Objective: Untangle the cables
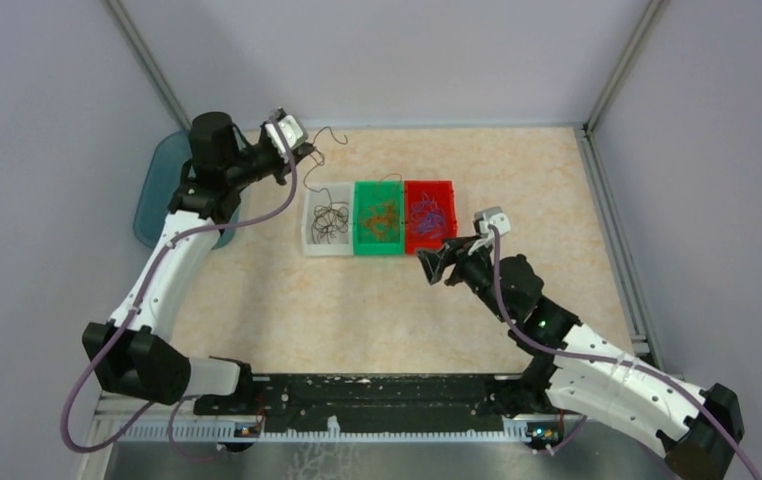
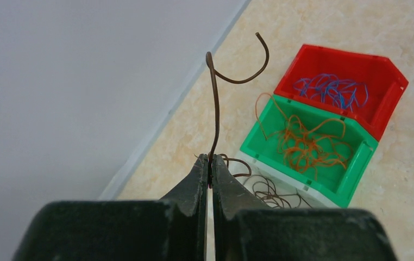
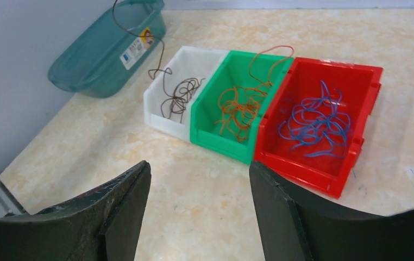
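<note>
My left gripper (image 2: 211, 159) is shut on one dark brown cable (image 2: 215, 109), which rises from the fingertips and curls at its free end. From above, that gripper (image 1: 309, 152) is raised behind and left of the white bin (image 1: 309, 240), the cable (image 1: 329, 135) trailing from it. The white bin holds more dark cables (image 3: 179, 97). Orange cables (image 3: 240, 109) lie in the green bin (image 3: 221, 144), blue ones (image 3: 313, 122) in the red bin (image 3: 302, 174). My right gripper (image 3: 199, 166) is open and empty in front of the bins, above bare table.
A teal tub (image 1: 162, 185) stands at the far left beside the wall. The three bins sit side by side mid-table. Grey walls close the left, back and right sides. A black rail (image 1: 377, 400) runs along the near edge.
</note>
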{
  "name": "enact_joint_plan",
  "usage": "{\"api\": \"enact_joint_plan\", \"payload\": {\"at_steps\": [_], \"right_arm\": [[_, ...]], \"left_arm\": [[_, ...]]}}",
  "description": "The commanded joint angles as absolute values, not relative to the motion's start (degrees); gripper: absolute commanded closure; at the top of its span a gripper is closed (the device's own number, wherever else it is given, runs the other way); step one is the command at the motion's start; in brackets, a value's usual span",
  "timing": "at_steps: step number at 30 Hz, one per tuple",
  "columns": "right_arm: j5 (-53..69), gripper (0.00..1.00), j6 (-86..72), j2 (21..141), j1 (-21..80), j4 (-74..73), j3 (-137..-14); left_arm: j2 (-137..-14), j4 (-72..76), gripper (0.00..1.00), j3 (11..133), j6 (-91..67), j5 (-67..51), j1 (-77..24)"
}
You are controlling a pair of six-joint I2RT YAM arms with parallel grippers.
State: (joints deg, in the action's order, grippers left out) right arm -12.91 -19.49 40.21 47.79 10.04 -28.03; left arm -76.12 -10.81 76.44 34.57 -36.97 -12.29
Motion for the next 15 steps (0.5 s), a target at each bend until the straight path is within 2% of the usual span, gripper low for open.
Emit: {"api": "enact_joint_plan", "payload": {"at_steps": [1,7,12,15], "right_arm": [[-19.8,0.31,-19.0,38.2,47.3,6.5,-28.6],[-24.5,0.29,-18.9,34.3,45.7,2.4,-28.3],[-24.0,0.29,-19.3,33.2,44.8,0.0,-29.4],[-23.8,0.28,-19.7,33.6,44.7,-1.9,-30.6]], "left_arm": [[-79.0,-11.4,0.93,72.1,36.0,-32.4,-12.5],[-83.2,-14.8,0.90,66.7,35.8,-27.5,-12.6],[-85.8,-8.7,0.88,60.4,34.6,-24.5,-12.6],[-89.5,-10.4,0.79,61.2,34.4,-21.4,-13.4]]}}
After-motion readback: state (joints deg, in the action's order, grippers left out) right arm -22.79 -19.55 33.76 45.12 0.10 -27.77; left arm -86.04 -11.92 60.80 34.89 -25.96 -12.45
